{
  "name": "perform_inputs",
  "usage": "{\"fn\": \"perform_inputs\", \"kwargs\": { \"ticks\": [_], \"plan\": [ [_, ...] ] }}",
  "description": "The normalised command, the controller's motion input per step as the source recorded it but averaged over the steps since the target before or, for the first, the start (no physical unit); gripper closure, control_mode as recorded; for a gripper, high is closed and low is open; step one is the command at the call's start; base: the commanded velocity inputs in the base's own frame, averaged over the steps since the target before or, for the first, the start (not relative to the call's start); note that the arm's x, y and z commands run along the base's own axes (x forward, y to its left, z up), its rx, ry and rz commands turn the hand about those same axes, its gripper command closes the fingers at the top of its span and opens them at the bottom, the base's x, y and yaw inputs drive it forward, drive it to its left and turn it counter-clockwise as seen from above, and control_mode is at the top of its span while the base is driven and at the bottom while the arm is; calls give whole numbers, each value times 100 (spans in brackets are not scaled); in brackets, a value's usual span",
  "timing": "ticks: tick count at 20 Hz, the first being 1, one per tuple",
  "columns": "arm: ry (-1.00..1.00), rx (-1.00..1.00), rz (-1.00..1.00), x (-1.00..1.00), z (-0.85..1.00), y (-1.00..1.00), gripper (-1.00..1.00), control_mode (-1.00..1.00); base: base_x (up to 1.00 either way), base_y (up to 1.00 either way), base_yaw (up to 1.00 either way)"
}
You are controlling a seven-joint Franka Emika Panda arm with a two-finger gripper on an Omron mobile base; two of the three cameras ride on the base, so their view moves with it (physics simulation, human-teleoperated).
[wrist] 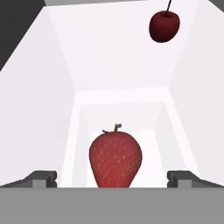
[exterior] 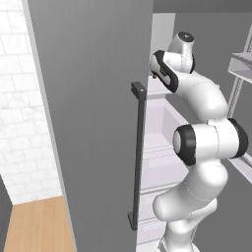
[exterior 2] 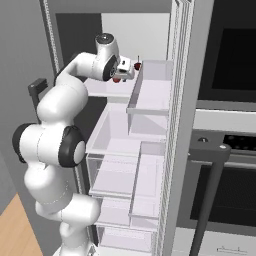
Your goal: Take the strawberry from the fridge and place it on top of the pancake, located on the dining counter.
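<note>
The fridge [exterior 2: 150, 150] stood open, its white shelf [wrist: 118, 65] holding fruit under the arm; a wood floor [exterior: 37, 226] lay left. The tool [wrist: 113, 178] was spread wide, its tips flanking the strawberry [wrist: 115, 158] without touching. The hand view revealed a cherry [wrist: 164, 26] beyond, to the tool's right.

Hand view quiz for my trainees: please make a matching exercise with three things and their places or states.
Things:
1. strawberry
2. cherry
3. tool

Places or states:
A. farther back on the white fridge shelf, stem up
B. open, holding nothing
C. between the two fingertips, not gripped

Pairs: 1-C, 2-A, 3-B
</note>
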Motion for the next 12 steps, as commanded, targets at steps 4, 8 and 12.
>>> {"fn": "perform_inputs", "kwargs": {
  "ticks": [4, 8, 12],
  "plan": [
    [0, 0, 0, 3, 0, -7, -100, -100, 0, 0, 0],
    [0, 0, 1, 16, -1, 0, -100, -100, 0, 0, 0],
    [0, 0, 3, 24, 0, 0, -100, -100, 0, 0, 0]
  ]
}}
